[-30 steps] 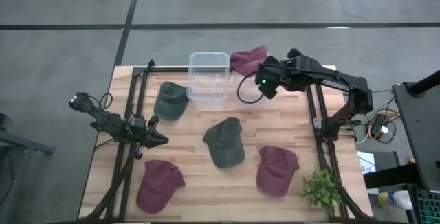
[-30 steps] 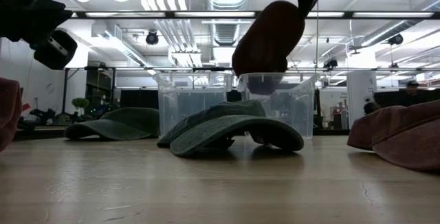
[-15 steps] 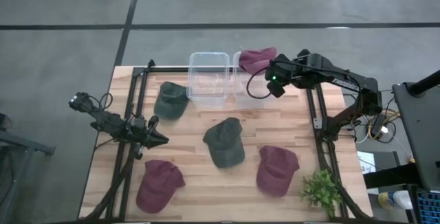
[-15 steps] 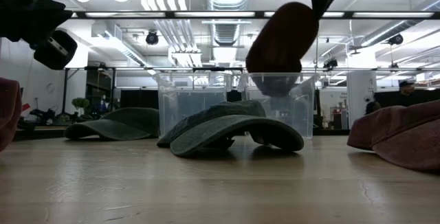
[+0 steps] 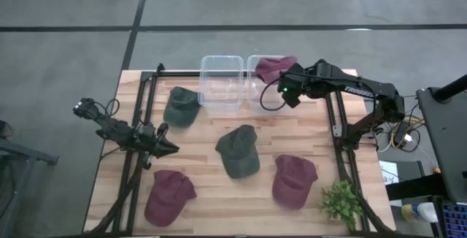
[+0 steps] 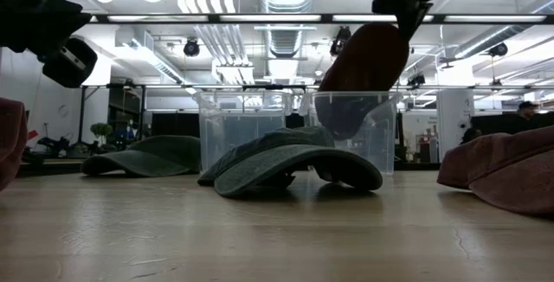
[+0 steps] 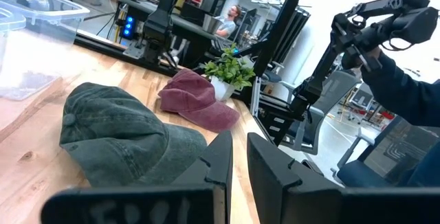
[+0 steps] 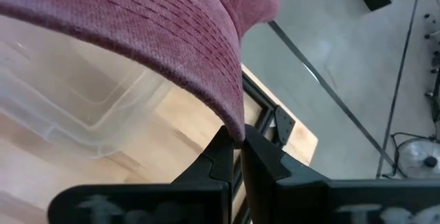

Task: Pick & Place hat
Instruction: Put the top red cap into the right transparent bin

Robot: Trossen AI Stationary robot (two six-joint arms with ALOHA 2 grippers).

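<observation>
My right gripper [image 5: 283, 85] is shut on a maroon hat [image 5: 273, 66] above the right-hand clear bin [image 5: 257, 99] at the table's far edge. In the low view the hat [image 6: 367, 57] hangs from the gripper [image 6: 400, 14], and its lower end [image 6: 344, 116] is inside the bin [image 6: 381, 144]. A second clear bin [image 5: 221, 83] stands to its left. My left gripper [image 5: 168, 147] is shut and empty near the table's left side, pointing at a green hat [image 7: 117, 138]. My right gripper pinches the maroon hat's stitched brim at its edge [image 8: 232, 117] between its two fingers. In the low view the fingers come from above. The hat hangs below them, tilted, with its lower end inside the right-hand bin.
Other hats lie on the table: a dark green one [image 5: 181, 105] at the left, a green one [image 5: 238, 150] in the middle, a maroon one [image 5: 295, 179] at the near right and a maroon one [image 5: 169, 196] at the near left. A potted plant [image 5: 341, 201] stands at the near right corner.
My right gripper has carried the maroon hat toward the table's right edge, staying above the right-hand bin, and has gone down. The hat's lower end, which hung at the bin's rim, is now inside the bin.
</observation>
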